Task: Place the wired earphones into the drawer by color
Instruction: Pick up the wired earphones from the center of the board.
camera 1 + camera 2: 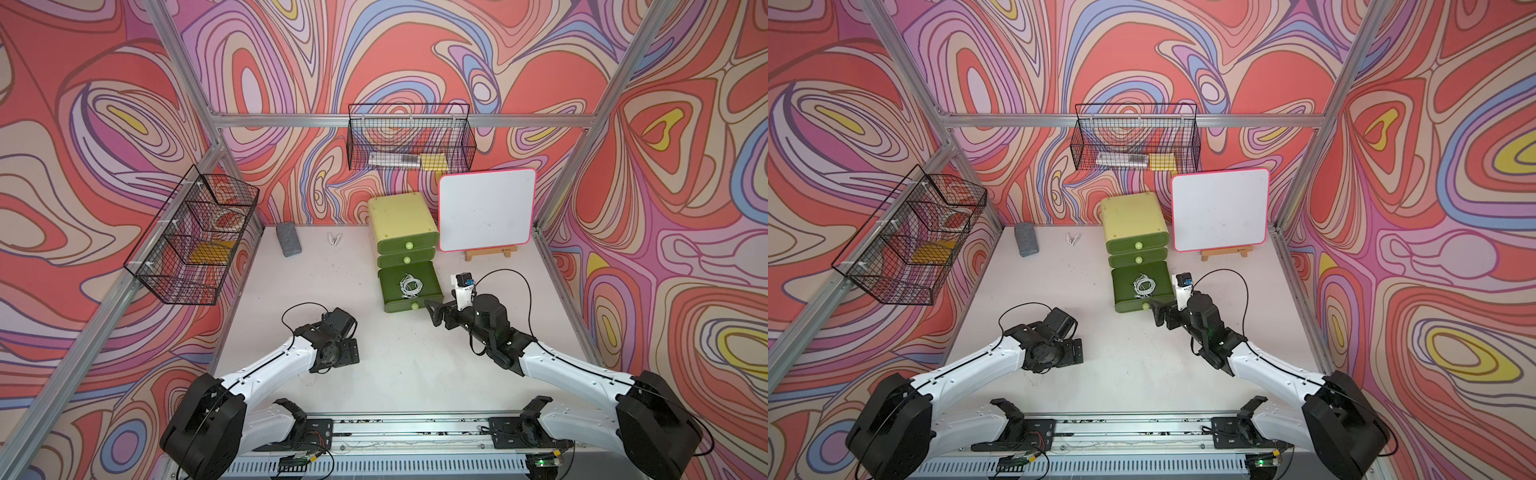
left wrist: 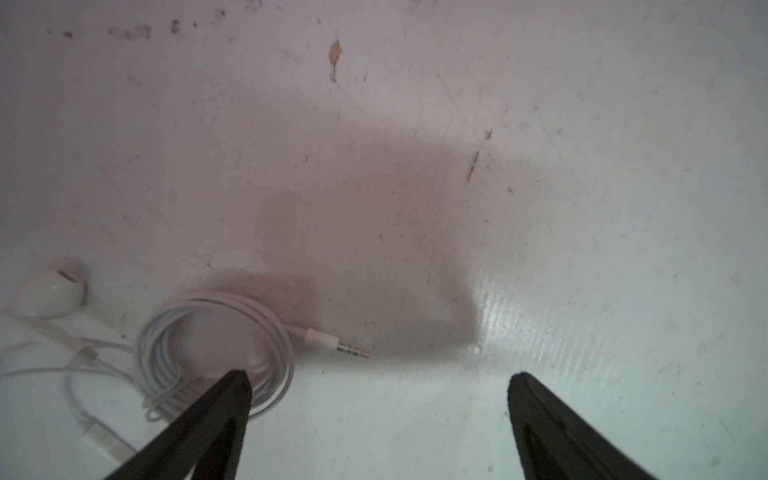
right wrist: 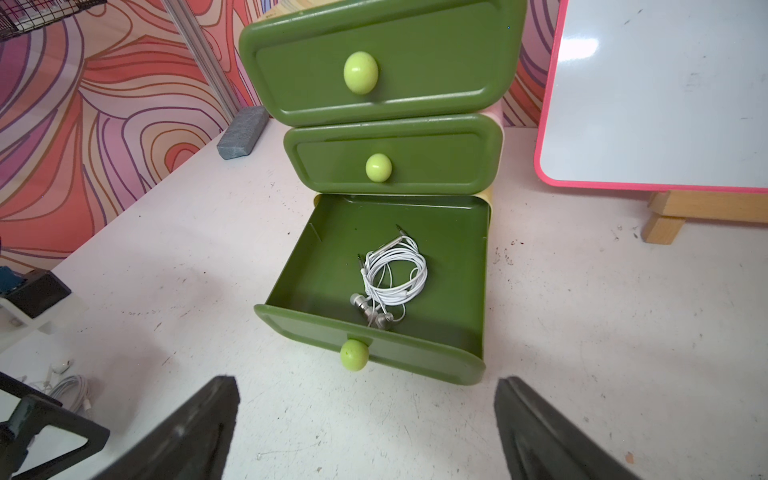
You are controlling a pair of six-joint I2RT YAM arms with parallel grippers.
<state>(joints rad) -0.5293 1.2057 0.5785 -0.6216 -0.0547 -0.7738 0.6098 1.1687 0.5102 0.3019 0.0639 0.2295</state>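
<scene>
Wired earphones [image 2: 232, 303], white, loosely coiled

Swirl-patterned walls [image 1: 415, 50] and aluminium rails [image 1: 291, 120] enclose a scuffed white tabletop [image 1: 324, 282].

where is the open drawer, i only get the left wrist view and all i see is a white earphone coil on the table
observer: The bottom drawer of the green cabinet is pulled out, right in front of the right gripper.
operator: anything in it
observer: White earphones lie coiled inside it.
operator: is the right gripper holding something
observer: No, it is open and empty, facing the drawer's knob without touching it.
</scene>
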